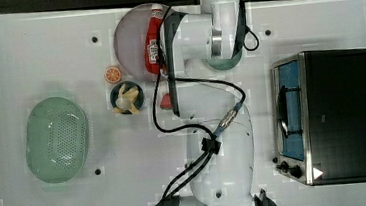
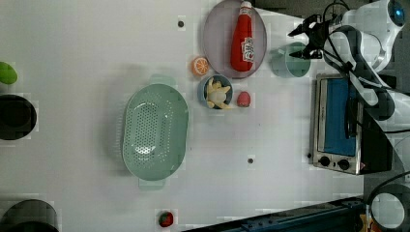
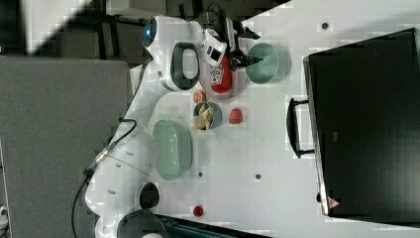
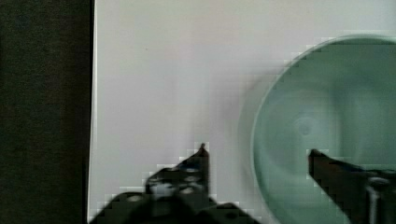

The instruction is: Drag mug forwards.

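Tool [image 4: 256, 151] of mine stands spread, one finger over the bare worktop [image 4: 163, 70], the other over the hollow of the mug [image 4: 327, 126], the mug's rim between them. I cannot tell if either finger touches it. On the left view, the mug [image 2: 290, 60] sits just right of the purple plate [image 2: 217, 34] carrying the ketchup bottle [image 2: 243, 41], and just above the toaster oven [image 2: 341, 123]. Well apart on the left view's left lies the green colander [image 2: 154, 133].
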Robot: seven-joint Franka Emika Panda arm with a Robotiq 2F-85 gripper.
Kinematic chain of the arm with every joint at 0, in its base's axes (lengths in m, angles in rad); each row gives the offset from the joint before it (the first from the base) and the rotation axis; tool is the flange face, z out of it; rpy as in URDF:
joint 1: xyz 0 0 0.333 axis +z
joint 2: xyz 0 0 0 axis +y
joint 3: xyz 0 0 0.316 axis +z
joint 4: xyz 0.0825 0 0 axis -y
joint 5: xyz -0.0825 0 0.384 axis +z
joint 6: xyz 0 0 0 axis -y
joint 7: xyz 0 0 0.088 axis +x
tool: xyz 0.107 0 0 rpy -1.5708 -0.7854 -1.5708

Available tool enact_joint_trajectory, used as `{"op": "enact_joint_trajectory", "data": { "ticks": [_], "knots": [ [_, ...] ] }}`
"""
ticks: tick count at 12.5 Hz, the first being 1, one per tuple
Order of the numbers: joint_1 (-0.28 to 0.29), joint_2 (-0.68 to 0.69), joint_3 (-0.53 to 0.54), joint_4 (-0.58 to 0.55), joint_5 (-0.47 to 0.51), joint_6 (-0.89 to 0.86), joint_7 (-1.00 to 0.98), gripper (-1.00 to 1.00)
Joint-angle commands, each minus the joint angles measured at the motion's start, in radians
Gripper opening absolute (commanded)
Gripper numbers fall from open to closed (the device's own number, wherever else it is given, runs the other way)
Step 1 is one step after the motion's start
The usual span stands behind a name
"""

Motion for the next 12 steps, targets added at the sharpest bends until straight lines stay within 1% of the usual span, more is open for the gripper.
{"op": "enact_joint_trajectory", "data": {
  "ticks": [1, 4, 6, 8, 12],
  "knots": [
    [0.033, -0.144, -0.018, -0.086, 0.013, -0.014, 0.005, 1.0],
    [0.053, -0.255, -0.018, -0.224, 0.013, -0.015, 0.004, 1.0],
    [0.067, -0.349, -0.018, -0.334, 0.012, -0.018, -0.03, 1.0],
    [0.08, -0.462, -0.017, -0.453, 0.012, -0.02, -0.128, 1.0],
    [0.092, -0.699, -0.017, -0.668, 0.012, -0.018, -0.386, 1.0]
  ]
}}
